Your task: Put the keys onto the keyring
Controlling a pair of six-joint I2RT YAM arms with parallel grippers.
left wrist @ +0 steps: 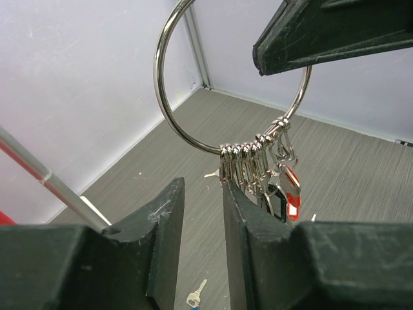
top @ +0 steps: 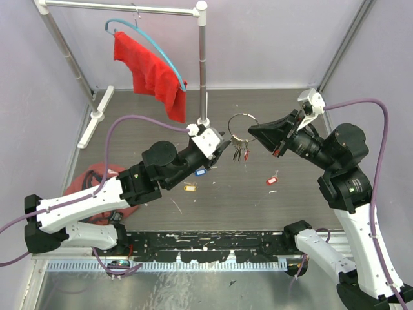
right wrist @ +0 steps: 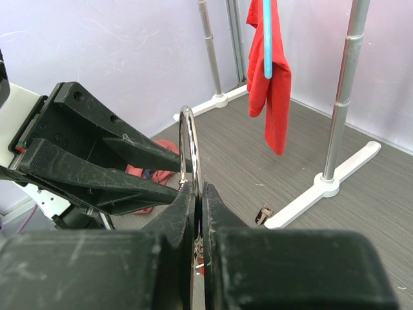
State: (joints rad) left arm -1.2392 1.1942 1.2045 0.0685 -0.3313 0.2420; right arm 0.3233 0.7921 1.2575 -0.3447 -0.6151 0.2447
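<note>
Two arms are meeting above the middle of the surface (top: 258, 213), and the keyring (right wrist: 187, 135) is hanging in the air between them rather than lying flat. The right jaws are clamping shut on the ring's wire and holding it upright, so the keys (top: 240, 154) already threaded are dangling at its lowest part and the upper arc is showing bare; this is probably giving the other arm a steady, open target. The left jaws are standing apart and gripping nothing, waiting just beside the row of clips (left wrist: 248, 158), with one finger (left wrist: 248, 239) close against them, though I cannot tell whether it is touching. Judging by that pose, the left arm is lining up to work at the ring or its clips. Counting now: one ring; roughly seven small clips bunched along it, overlapping too much for an exact figure; two tags showing on the bunch, one red and one black, with others possibly hiding behind the finger. Three loose keys are lying well apart from the ring: a red-tagged key (top: 271, 181) to the right, and a blue-tagged key (top: 200, 172) and a yellow-tagged key (top: 189, 187) under the left arm. All three seem to be awaiting threading
</note>
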